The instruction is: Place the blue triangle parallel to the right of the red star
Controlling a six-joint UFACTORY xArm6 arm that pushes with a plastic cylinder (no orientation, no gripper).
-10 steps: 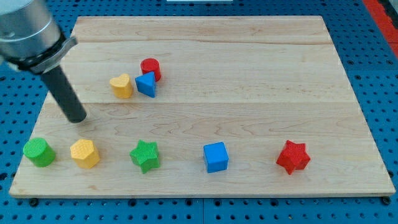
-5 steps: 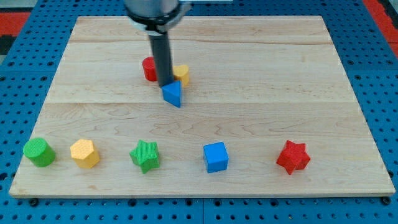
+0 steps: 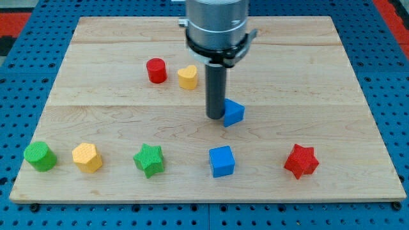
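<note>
The arm's grey housing runs off the view's top, but you still get its lower part and the dark rod coming down. My tip (image 3: 215, 117) sits on the wooden board (image 3: 287, 70), touching the left side of the blue triangle (image 3: 234, 112); the rod hides a sliver of that block's left edge. No fingers here, just a bare rod pressed against the block, holding nothing.

The triangle is near the board's middle, up and left of the red star (image 3: 301, 160), well apart from it. The blue cube (image 3: 222, 161) is just below. No labels or writing anywhere that I can read.
</note>
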